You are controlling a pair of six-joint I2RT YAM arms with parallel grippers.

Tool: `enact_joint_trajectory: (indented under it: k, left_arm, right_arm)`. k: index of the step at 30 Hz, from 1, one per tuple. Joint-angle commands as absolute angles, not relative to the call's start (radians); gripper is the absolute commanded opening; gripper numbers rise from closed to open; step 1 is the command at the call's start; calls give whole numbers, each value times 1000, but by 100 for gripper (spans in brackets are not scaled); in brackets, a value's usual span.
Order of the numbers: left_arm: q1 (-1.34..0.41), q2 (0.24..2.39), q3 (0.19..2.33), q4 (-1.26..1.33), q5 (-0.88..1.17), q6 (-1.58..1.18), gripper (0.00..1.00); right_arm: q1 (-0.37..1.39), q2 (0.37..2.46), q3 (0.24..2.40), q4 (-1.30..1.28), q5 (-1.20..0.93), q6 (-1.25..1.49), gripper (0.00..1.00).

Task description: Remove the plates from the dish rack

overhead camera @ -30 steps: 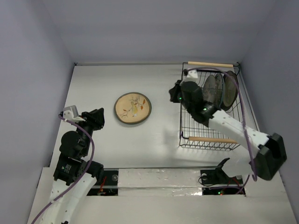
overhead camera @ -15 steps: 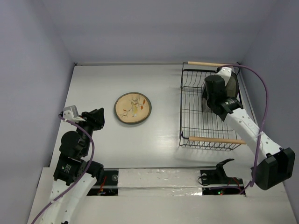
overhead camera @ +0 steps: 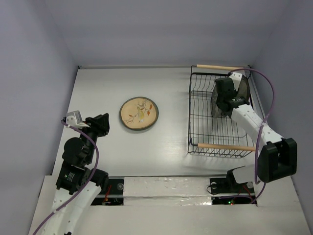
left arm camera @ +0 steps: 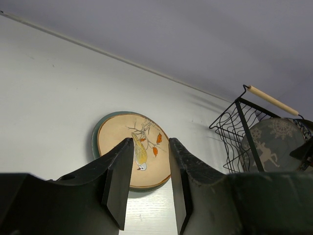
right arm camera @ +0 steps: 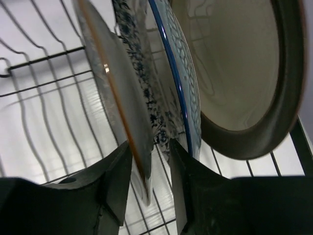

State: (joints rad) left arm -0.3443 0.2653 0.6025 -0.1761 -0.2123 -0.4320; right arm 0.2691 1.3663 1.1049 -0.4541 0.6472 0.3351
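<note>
The left arm is folded back near its base, left gripper (left arm camera: 150, 147) half open. The right arm reaches forward, right gripper (right arm camera: 150, 147) likewise parted.

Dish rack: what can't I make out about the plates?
Top view: right gripper partly covers the plates in the black wire dish rack; count unclear.
Right wrist: grey round plate's rim passes between the fingers; contact unclear.
Left wrist: left gripper hides only part of the tan round plate's near edge.

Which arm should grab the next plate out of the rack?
Right. The right gripper is open astride the rim of the grey plate inside the dish rack. The left gripper hangs far off, near the tan bird plate lying on the table.
</note>
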Motion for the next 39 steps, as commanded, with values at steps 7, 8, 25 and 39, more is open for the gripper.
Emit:
enact_joint_trajectory:
  k: [7, 8, 25, 39]
  left_arm:
    - [-336, 275, 618, -132, -207, -433, 32]
    - [-336, 275, 617, -132, -207, -433, 32]
    - [-327, 281, 615, -126, -207, -434, 32]
    - [-327, 291, 614, -123, -207, -434, 32]
  right_arm:
    - [253, 1434, 1203, -437, 667, 256, 15]
    - [253, 1433, 1203, -445, 675, 252, 8]
    - [313, 1240, 1338, -520, 733, 190, 0]
    - [356, 905, 1267, -252, 274, 348, 0]
